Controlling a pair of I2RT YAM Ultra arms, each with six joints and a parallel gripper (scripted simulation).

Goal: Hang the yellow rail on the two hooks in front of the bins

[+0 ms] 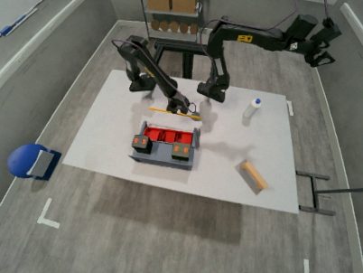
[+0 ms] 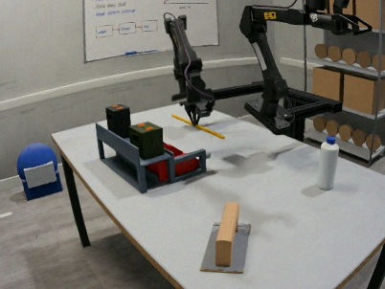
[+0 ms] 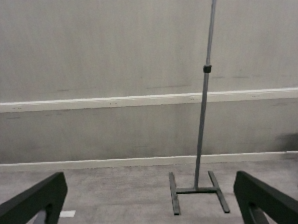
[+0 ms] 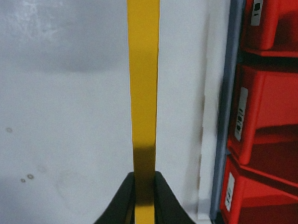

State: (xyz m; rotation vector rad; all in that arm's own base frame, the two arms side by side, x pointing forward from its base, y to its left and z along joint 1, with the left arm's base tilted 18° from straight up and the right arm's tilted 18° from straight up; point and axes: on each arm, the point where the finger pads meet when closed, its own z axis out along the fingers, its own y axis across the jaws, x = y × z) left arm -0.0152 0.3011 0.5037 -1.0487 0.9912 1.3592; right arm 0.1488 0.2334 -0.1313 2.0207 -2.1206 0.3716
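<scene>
Yellow rail near white-labelled red bins

Held crosswise in the right claw: the yellow rail, slim, straight and flat-faced. Off the hooks, stretched in front of the bins and roughly parallel to their row, apart from the shelf. Standing side by side on the blue-grey shelf: three red bins, upright and open-topped, with white labels marked in black on their fronts. Too small to make out clearly: the hooks' shape.
</scene>
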